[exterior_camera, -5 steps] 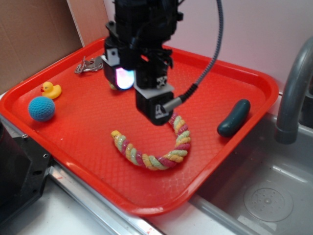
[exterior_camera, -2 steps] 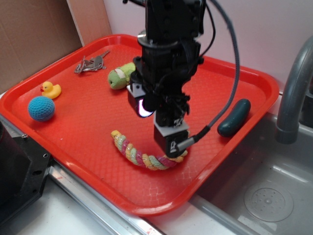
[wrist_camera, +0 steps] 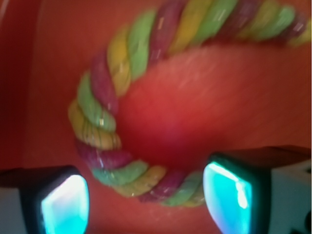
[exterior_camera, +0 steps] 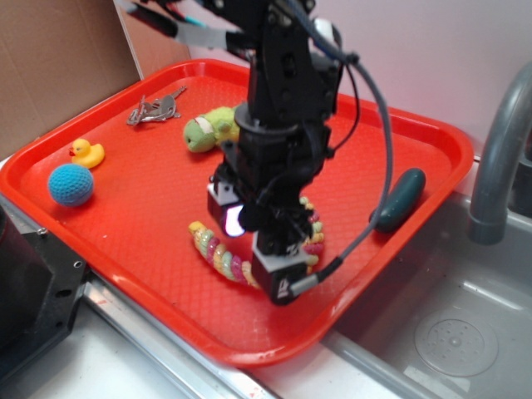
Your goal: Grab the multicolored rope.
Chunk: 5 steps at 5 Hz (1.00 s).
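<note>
I've dropped the gripper [wrist_camera: 146, 197] onto the multicolored rope [wrist_camera: 122, 97]; fingers [wrist_camera: 63, 204] apart, straddling its bend; closing should grab it.

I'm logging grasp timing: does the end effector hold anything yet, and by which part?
Nothing is held yet. The end effector is open, its fingers straddling the bend of the rope, which lies on the tray.
</note>
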Each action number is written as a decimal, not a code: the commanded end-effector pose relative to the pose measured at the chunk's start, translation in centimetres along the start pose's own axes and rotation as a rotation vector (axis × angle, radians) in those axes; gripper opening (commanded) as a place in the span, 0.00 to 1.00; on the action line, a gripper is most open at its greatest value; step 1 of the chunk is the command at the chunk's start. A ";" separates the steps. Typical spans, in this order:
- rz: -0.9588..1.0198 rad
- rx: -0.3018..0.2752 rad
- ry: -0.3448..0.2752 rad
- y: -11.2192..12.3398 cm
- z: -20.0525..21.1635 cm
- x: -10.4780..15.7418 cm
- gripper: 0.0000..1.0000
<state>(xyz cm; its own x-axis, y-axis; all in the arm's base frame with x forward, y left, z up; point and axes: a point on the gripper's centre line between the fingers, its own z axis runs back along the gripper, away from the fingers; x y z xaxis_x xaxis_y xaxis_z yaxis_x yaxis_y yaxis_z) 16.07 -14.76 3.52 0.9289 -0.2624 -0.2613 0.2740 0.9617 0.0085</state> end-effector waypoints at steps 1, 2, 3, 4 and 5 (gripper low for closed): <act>0.010 -0.008 0.005 -0.8 -0.8 -0.9 1.00; 0.014 -0.005 0.014 -0.4 -1.1 -0.8 1.00; 0.013 0.021 0.003 0.0 -1.5 -0.9 0.00; 0.024 0.026 -0.004 0.2 -1.4 -1.1 0.00; 0.032 0.030 -0.011 0.2 -1.0 -1.2 0.00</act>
<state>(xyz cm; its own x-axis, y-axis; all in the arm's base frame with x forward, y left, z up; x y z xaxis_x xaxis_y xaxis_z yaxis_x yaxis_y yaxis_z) 15.26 -13.84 1.90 0.9313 -0.2232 -0.2878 0.2508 0.9660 0.0624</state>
